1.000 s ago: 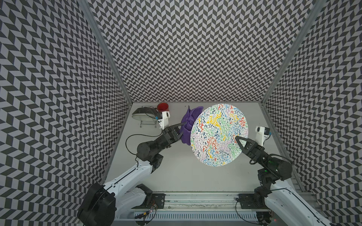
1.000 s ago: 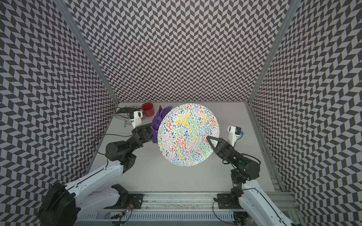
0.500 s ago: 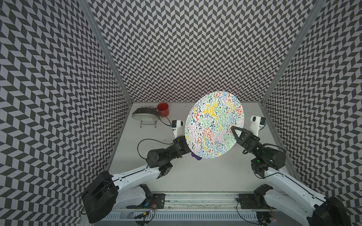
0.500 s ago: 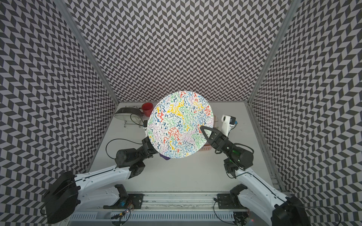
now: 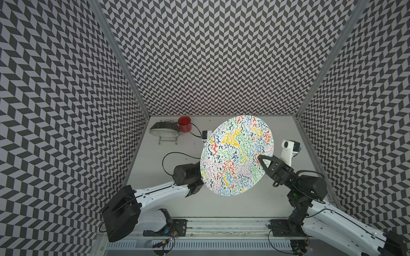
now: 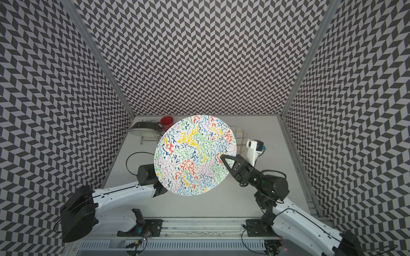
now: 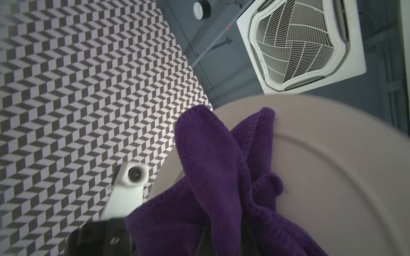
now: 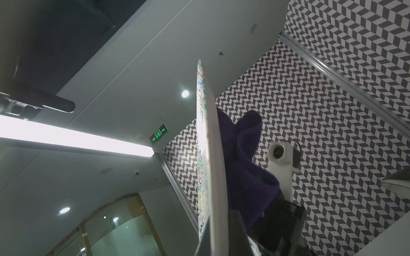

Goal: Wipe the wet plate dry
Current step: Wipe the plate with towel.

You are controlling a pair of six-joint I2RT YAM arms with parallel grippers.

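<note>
The plate (image 5: pixel 237 155) (image 6: pixel 195 155), white with many-coloured squiggles, hangs tilted above the table with its patterned face to both top views. My right gripper (image 5: pixel 260 157) (image 6: pixel 223 157) (image 8: pixel 218 232) is shut on its right rim (image 8: pixel 210 155). My left gripper (image 7: pixel 224 241) is shut on a purple cloth (image 7: pixel 213 168) (image 8: pixel 244 168), which lies against the plate's plain underside (image 7: pixel 321 177). In both top views the plate hides the cloth and the left fingers. Only the left arm's wrist (image 5: pixel 186 174) shows there.
A wire rack with a dish (image 5: pixel 164 130) and a red cup (image 5: pixel 184 124) stand at the back left. A checked mat (image 6: pixel 240 135) lies behind the plate. A black cable (image 5: pixel 168 159) loops over the table at the left.
A second ago the cloth showed beside the plate's left rim. The left gripper has since carried it behind the plate, and the right gripper has lifted the plate and shifted it a little left.
</note>
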